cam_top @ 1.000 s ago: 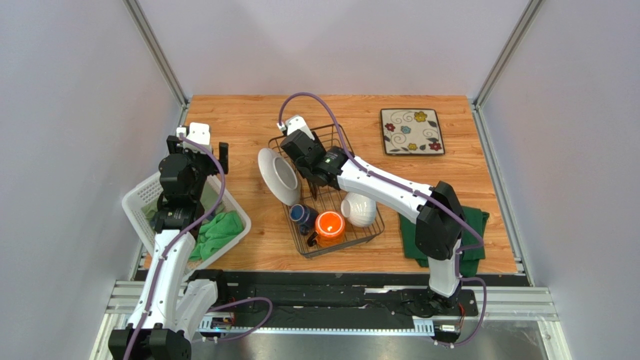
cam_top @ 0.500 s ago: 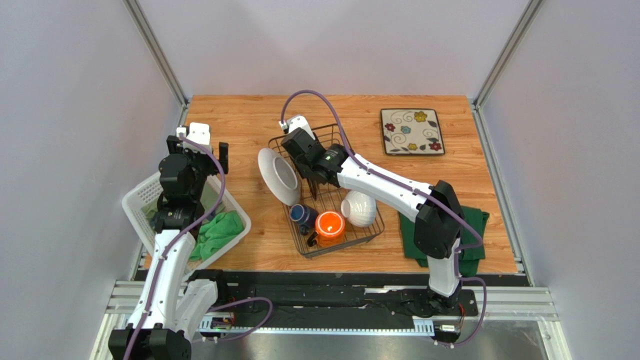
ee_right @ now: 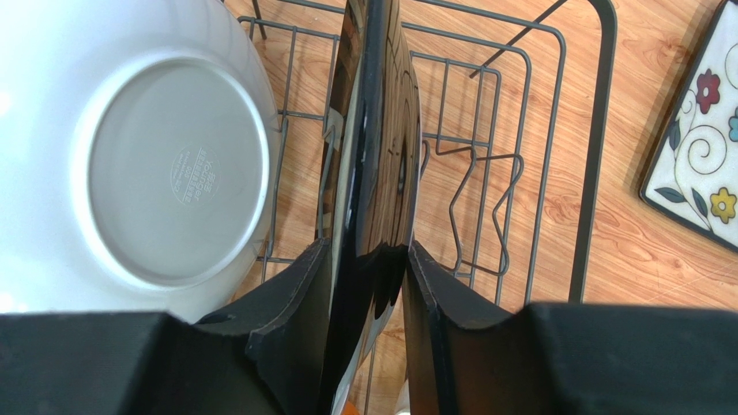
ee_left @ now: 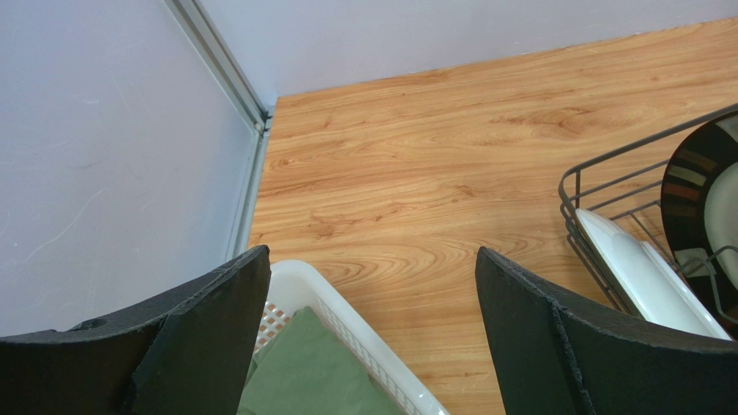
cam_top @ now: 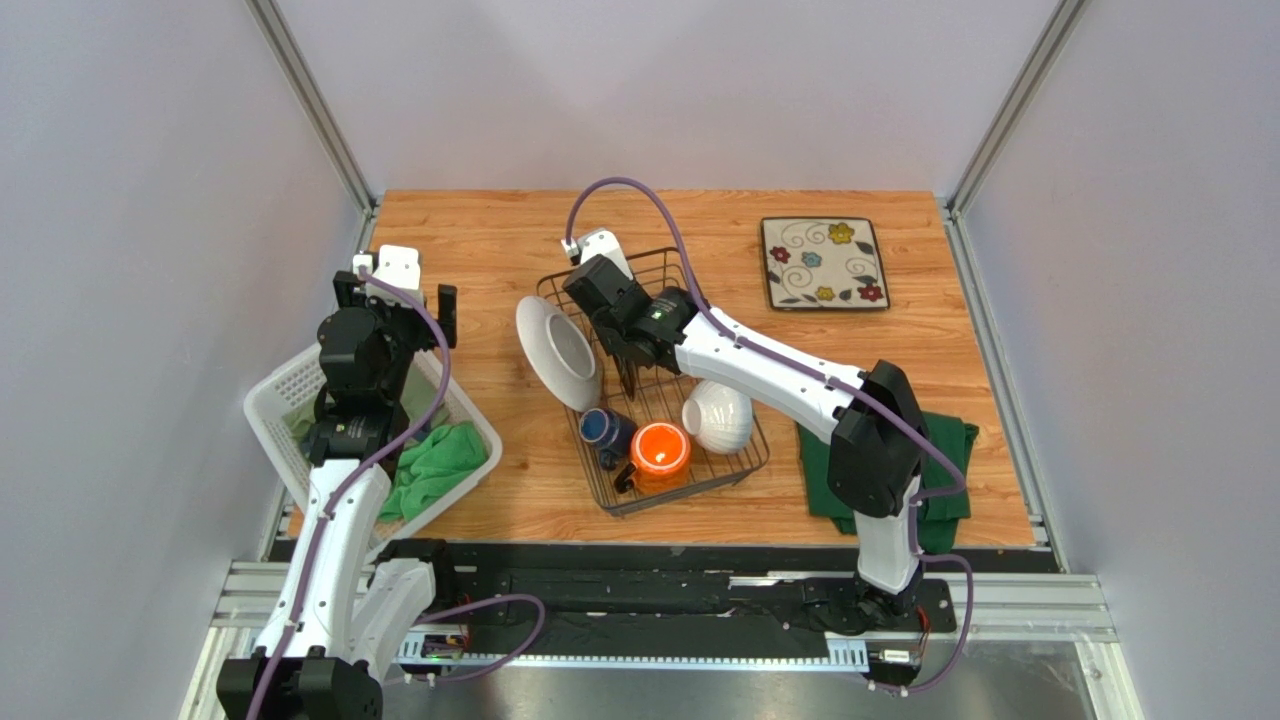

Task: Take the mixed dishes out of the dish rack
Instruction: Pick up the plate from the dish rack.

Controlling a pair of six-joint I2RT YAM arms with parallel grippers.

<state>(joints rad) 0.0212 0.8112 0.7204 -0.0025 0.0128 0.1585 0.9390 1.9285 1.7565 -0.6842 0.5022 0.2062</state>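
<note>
Low in the right wrist view, the right claw [ee_right: 368, 252] is pinched on the dark-rimmed plate [ee_right: 374, 130], held upright in the dish rack [ee_right: 596, 147]; if it is lifted askew, the leaning white plate [ee_right: 165, 164] at left could be knocked; the left claw [ee_left: 371, 255] is spread.

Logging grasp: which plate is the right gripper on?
The glossy black round plate upright in the black wire rack, pinched by the right gripper. Round white plate and square floral plate aren't held.
</note>
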